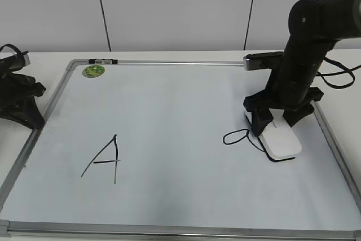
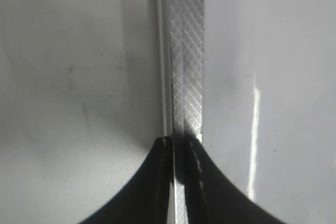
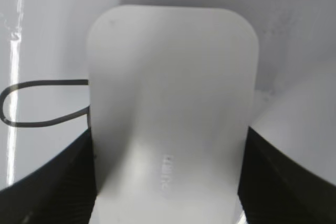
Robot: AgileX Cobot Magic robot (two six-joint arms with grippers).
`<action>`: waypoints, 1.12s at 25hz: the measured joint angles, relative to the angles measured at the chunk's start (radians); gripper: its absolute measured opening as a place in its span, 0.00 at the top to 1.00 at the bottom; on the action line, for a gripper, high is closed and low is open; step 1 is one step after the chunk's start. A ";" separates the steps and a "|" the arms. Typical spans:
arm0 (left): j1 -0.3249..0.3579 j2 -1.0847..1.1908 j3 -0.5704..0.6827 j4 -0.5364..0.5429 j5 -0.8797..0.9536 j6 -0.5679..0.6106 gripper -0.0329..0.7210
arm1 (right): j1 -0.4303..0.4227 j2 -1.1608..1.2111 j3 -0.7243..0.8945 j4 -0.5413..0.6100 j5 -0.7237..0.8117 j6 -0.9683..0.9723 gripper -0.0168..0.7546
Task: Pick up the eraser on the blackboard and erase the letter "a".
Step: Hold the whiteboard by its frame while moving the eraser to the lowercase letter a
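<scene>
The white eraser (image 1: 282, 142) lies on the blackboard (image 1: 169, 105) at the right. My right gripper (image 1: 276, 123) stands over its far end, a finger against each long side. In the right wrist view the eraser (image 3: 168, 77) fills the space between the fingers of the right gripper (image 3: 168, 182). The letter "a" (image 1: 236, 137) shows as a loop sticking out from the eraser's left side, its right part hidden under the eraser; the loop (image 3: 52, 82) shows in the right wrist view too. My left gripper (image 1: 35, 121) rests shut over the board's left frame (image 2: 186, 51).
A large capital "A" (image 1: 107, 159) is drawn at the lower left of the board. A round green sticker (image 1: 93, 71) and a small metal clip (image 1: 104, 60) sit at the top left corner. The board lies on a white table (image 1: 45, 60).
</scene>
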 joint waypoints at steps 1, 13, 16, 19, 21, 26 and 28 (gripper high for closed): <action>0.000 0.000 0.000 0.000 0.000 0.000 0.91 | 0.001 0.012 -0.005 0.000 0.002 0.000 0.28; 0.004 0.000 0.000 0.000 -0.002 0.000 0.91 | 0.156 0.047 -0.048 -0.058 -0.001 -0.004 0.28; 0.005 0.000 0.000 0.004 -0.004 0.000 0.91 | 0.207 0.076 -0.095 -0.067 0.034 -0.015 0.28; 0.006 0.000 0.000 0.006 -0.006 0.000 0.91 | 0.243 0.098 -0.135 -0.074 0.058 -0.023 0.28; 0.006 0.000 -0.002 0.008 -0.006 0.000 0.91 | 0.258 0.105 -0.154 -0.071 0.070 -0.023 0.28; 0.006 0.000 -0.002 0.008 -0.006 0.000 0.91 | 0.268 0.124 -0.195 -0.025 0.094 -0.023 0.28; 0.006 0.000 -0.002 0.008 -0.006 0.000 0.91 | 0.270 0.126 -0.201 -0.026 0.100 -0.023 0.28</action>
